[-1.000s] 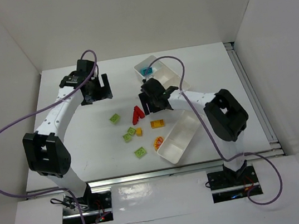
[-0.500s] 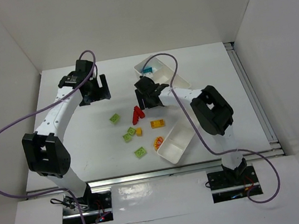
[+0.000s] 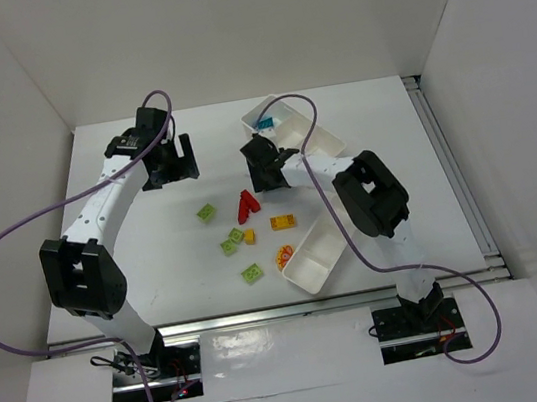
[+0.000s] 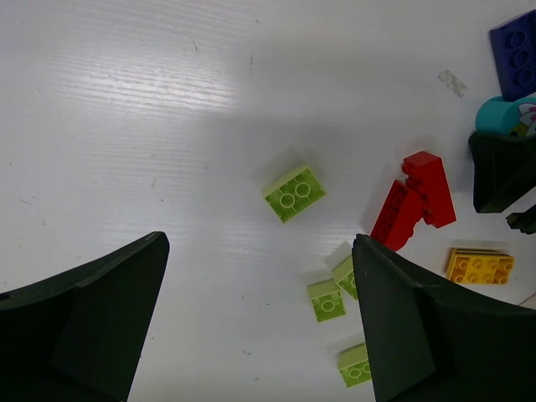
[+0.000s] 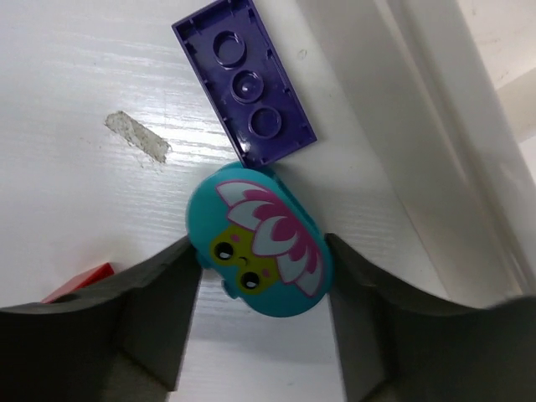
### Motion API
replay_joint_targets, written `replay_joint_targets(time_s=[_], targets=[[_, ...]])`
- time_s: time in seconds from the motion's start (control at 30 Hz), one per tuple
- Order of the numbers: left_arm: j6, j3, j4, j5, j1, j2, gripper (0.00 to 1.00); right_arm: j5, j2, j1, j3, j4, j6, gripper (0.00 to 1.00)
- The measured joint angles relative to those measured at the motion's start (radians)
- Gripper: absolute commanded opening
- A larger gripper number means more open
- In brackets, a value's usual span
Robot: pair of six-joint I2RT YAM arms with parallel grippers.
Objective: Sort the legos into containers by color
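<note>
Our right gripper (image 5: 258, 243) clamps the teal flower-faced brick (image 5: 258, 255); a purple plate (image 5: 244, 79) lies just beside that brick. Our left gripper (image 4: 260, 243) gapes open.

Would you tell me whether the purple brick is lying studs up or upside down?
Upside down: the purple brick shows a rimmed hollow underside with three round tubes, no studs.

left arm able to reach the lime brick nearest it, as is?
Probably yes. The left gripper hangs open near the lime brick, nothing lies between, and the red bricks sit aside.
</note>
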Motion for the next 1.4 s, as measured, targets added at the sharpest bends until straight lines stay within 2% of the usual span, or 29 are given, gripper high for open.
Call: replay_joint_targets(time_s=[0.03, 0.07, 0.1, 0.2, 0.37, 0.53, 0.67, 1.0, 1.4], targets=[[0.000, 0.000, 0.000, 0.000, 0.000, 0.000, 1.00, 0.000, 0.000, 0.000, 0.000, 0.005, -0.002, 0.59], [0.000, 0.000, 0.000, 0.000, 0.000, 0.000, 1.00, -0.001, 0.000, 0.000, 0.000, 0.010, -0.006, 0.47], [0.000, 0.000, 0.000, 0.000, 0.000, 0.000, 1.00, -0.001, 0.000, -0.001, 0.000, 0.015, -0.009, 0.41], [0.000, 0.001, -0.001, 0.000, 0.000, 0.000, 1.00, -0.003, -0.008, -0.002, -0.012, 0.031, -0.018, 0.32], [0.000, 0.001, -0.007, 0.000, 0.000, 0.000, 1.00, -0.007, -0.084, -0.002, -0.062, 0.024, -0.027, 0.32], [0.000, 0.001, -0.010, -0.018, -0.006, 0.000, 1.00, 0.008, -0.250, -0.002, -0.124, 0.023, -0.041, 0.32], [0.000, 0.001, -0.011, -0.027, -0.023, 0.004, 1.00, 0.033, -0.323, -0.008, -0.105, 0.035, -0.051, 0.32], [0.000, 0.007, -0.013, -0.035, -0.049, 0.015, 1.00, 0.052, -0.154, -0.107, 0.134, 0.037, -0.082, 0.33], [0.000, 0.028, -0.019, -0.058, -0.051, 0.026, 1.00, 0.016, -0.045, -0.190, 0.194, 0.026, -0.089, 0.35]])
